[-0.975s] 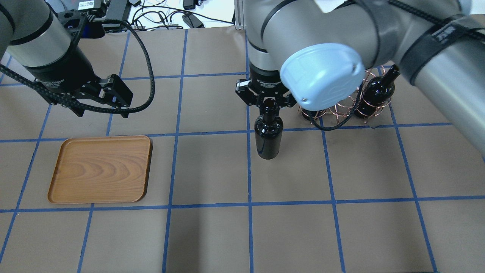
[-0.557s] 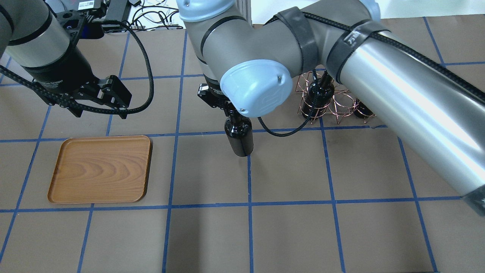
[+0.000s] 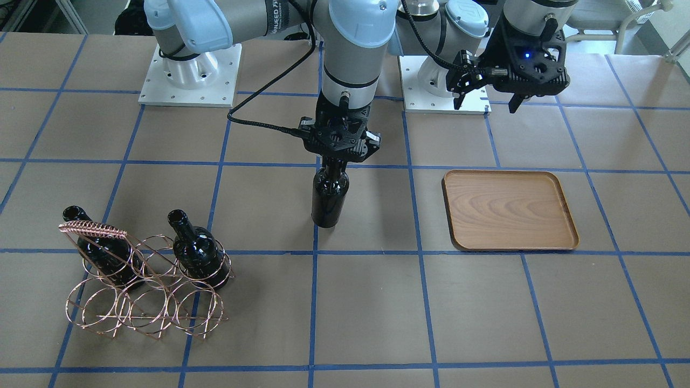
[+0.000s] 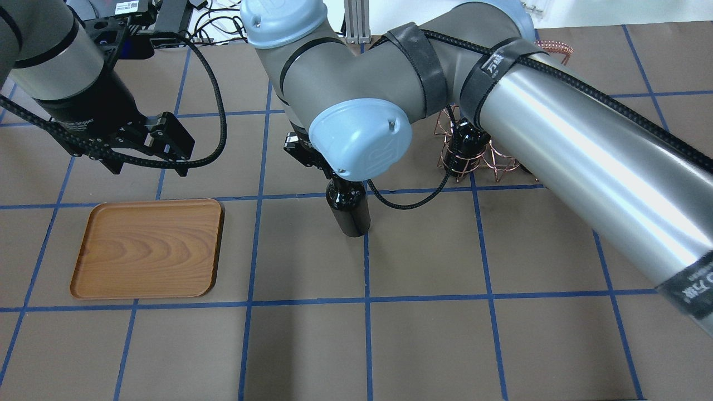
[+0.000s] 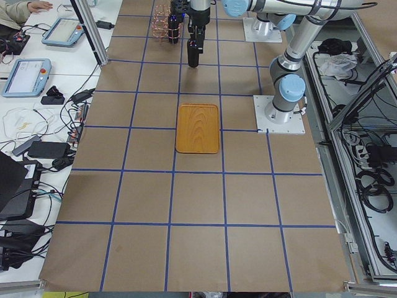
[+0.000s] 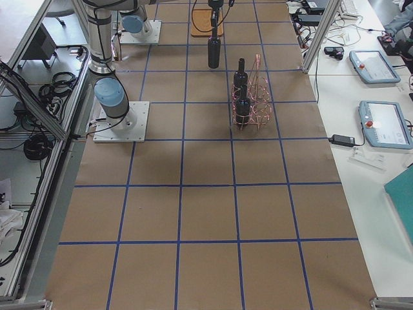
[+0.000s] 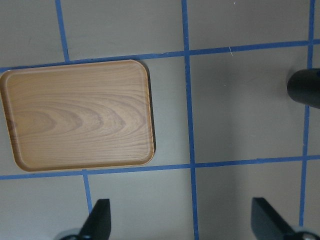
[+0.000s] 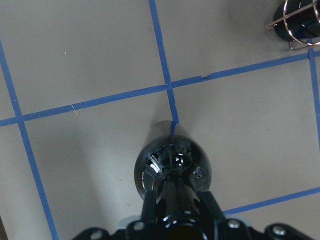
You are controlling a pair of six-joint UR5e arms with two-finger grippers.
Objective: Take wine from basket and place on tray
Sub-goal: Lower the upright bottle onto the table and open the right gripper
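Exterior front-facing view: the right gripper (image 3: 338,159) is clamped on the neck of the upright wine (image 3: 330,196), mid-table between basket (image 3: 94,230) and tray (image 3: 512,210); the tray lies toward the robot's left, nearer the left gripper (image 3: 485,97), which hovers spread and empty.

The wine (image 3: 328,196), a glossy black unlabelled bottle, hangs upright at the frame's centre, its neck clamped by the right gripper (image 3: 338,156); its base seems just clear of the table. The brown wood-grain tray (image 3: 509,210) lies flat at mid-right. The copper wire basket (image 3: 143,291) sits lower left, holding two like bottles (image 3: 197,250).
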